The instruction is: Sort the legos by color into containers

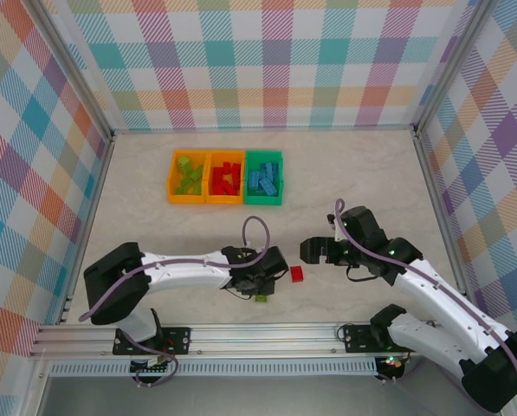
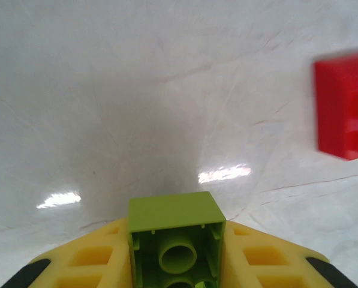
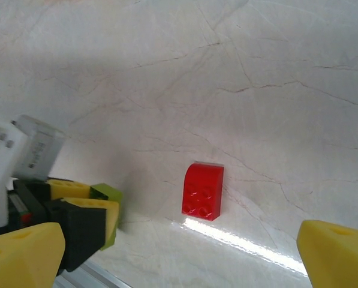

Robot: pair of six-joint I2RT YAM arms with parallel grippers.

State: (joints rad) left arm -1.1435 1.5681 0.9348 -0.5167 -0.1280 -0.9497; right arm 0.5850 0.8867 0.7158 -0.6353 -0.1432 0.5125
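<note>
Marbled white tabletop, plaid walls around. Left gripper (image 1: 260,293) clenches a lime green brick (image 2: 176,237) near the front rail, its hollow underside facing the wrist camera. A red brick (image 3: 203,191) lies studs-up just beside it, between it and the spread-open right gripper (image 1: 310,250). Three joined bins (image 1: 226,200) sit well beyond.

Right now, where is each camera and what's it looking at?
Top external: above and behind, looking down on table, containers, left arm, right arm.
Left wrist: low over the table, its yellow fingers flanking a lime lego.
Right wrist: looking down at the red lego, own fingertips in bottom corners.
Shared: both wrist views show both legos.
</note>
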